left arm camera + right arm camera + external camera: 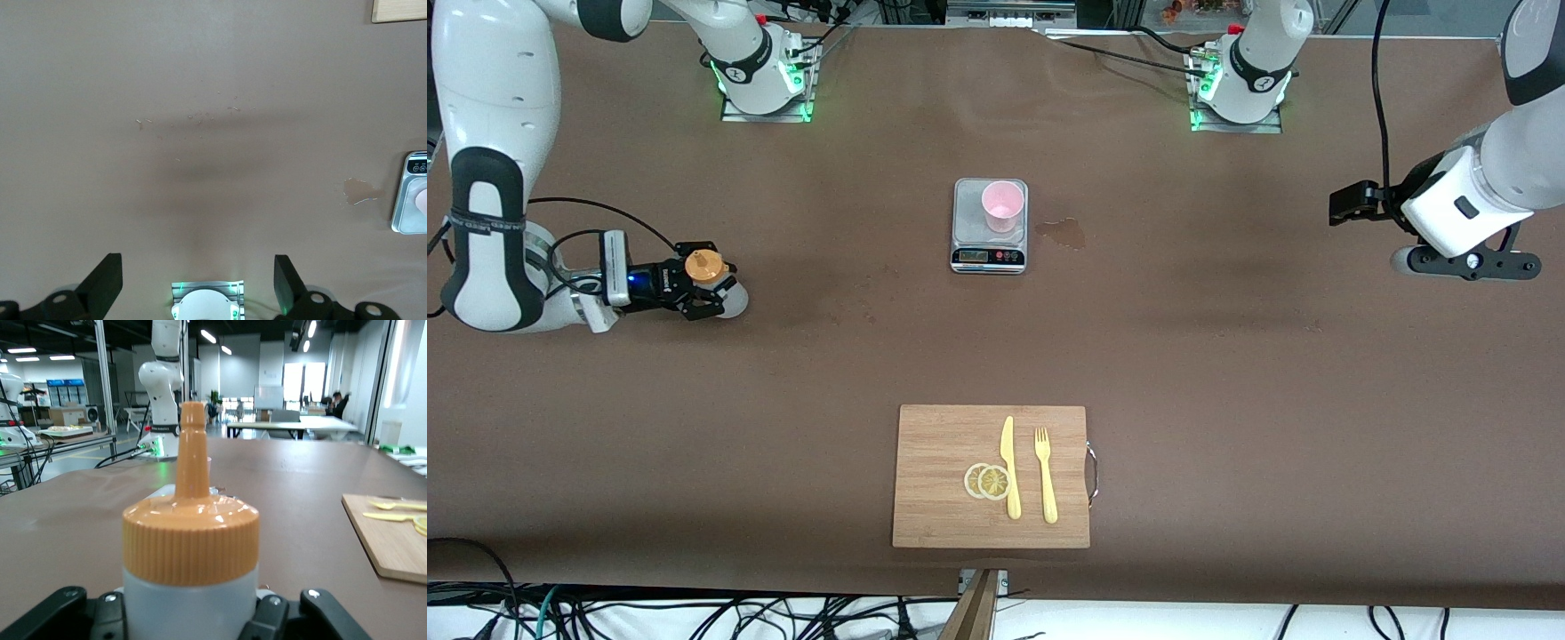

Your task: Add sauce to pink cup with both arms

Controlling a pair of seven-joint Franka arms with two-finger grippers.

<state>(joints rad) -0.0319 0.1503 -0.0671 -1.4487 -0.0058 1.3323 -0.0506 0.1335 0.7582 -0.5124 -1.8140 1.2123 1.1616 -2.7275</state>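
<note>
The sauce bottle [705,266], whitish with an orange nozzle cap, stands upright in my right gripper [704,289], low over the table at the right arm's end. In the right wrist view the bottle [191,533] fills the middle and the right gripper [190,617] is shut on its body. The pink cup [1002,206] stands upright on a small scale [971,229] at mid-table, well apart from the bottle. My left gripper [1465,263] waits high at the left arm's end, open and empty [198,283]. The cup [421,200] shows at the edge of the left wrist view.
A wet stain [1064,233] lies on the brown table beside the scale, toward the left arm's end. A wooden cutting board [938,498] nearer the front camera carries a yellow knife [1009,467], a fork [1045,476] and lemon slices [987,481].
</note>
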